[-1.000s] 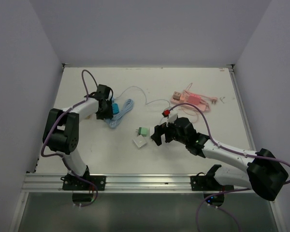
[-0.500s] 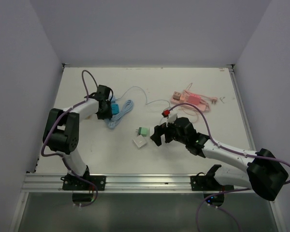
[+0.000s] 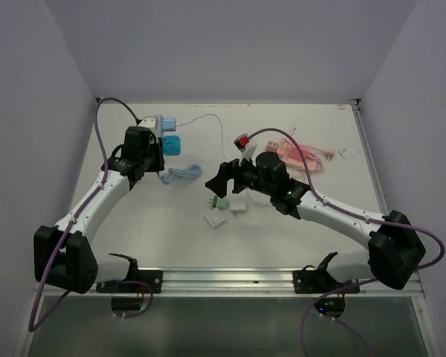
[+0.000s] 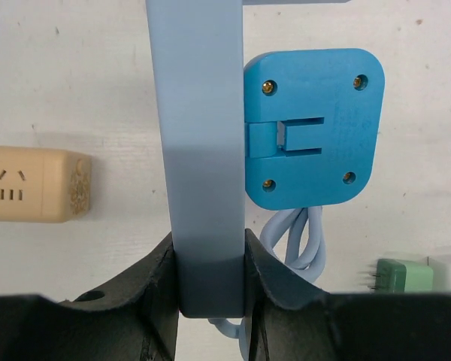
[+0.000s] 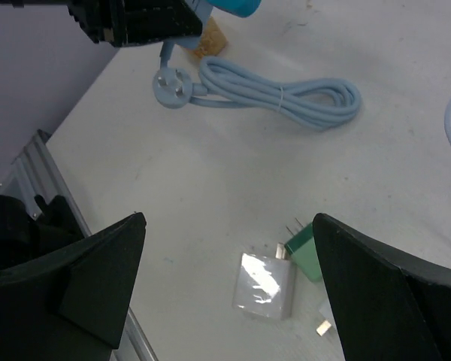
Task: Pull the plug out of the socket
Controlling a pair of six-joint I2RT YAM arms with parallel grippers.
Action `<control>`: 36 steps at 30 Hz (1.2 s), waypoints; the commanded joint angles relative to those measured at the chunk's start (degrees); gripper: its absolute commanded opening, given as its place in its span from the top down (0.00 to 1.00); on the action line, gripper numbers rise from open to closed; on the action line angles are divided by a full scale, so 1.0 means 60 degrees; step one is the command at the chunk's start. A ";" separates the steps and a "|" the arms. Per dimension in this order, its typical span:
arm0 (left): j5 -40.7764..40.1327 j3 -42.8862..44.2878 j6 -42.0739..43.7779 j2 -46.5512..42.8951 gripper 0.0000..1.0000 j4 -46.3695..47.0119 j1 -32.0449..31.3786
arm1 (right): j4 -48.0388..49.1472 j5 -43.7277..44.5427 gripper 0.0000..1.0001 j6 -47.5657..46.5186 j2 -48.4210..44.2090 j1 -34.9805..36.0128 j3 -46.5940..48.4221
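Observation:
A pale blue socket strip (image 4: 203, 113) is clamped between the fingers of my left gripper (image 4: 209, 256), which is shut on its lower end. A bright blue plug (image 4: 312, 128) with four screws sits against the strip's right side. In the top view the same socket (image 3: 162, 123) and plug (image 3: 172, 146) are at the back left, in front of my left gripper (image 3: 149, 143). The strip's pale blue cable (image 3: 180, 172) lies coiled on the table. My right gripper (image 3: 220, 178) hovers at mid-table, open and holding nothing, right of the plug. Its dark fingers (image 5: 98, 278) frame a green plug and a white adapter.
A green plug (image 5: 304, 252) and a white adapter (image 5: 264, 284) lie under the right gripper. A second white adapter (image 3: 238, 206) lies beside them. A beige socket cube (image 4: 37, 184) sits left of the held strip. Pink parts (image 3: 301, 156) lie at the back right.
My left gripper closed on the socket and carried it, with the plug, upward; the cable trailed after. My right arm swung back and left over the green plug.

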 commanded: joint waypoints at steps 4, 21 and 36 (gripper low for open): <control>0.1177 -0.1150 0.0961 -0.1723 1.00 0.2281 -0.0131 | 0.1118 -0.1042 0.05 0.1274 0.1499 -0.0054 0.2107; 0.2366 -0.2338 0.1635 -0.3365 1.00 0.3543 -0.0204 | 0.1178 -0.0956 0.10 0.2418 0.3993 -0.0054 0.4337; 0.2396 -0.2484 0.1592 -0.3526 1.00 0.3733 -0.0204 | 0.1674 -0.0618 0.29 0.2740 0.5107 -0.0054 0.5012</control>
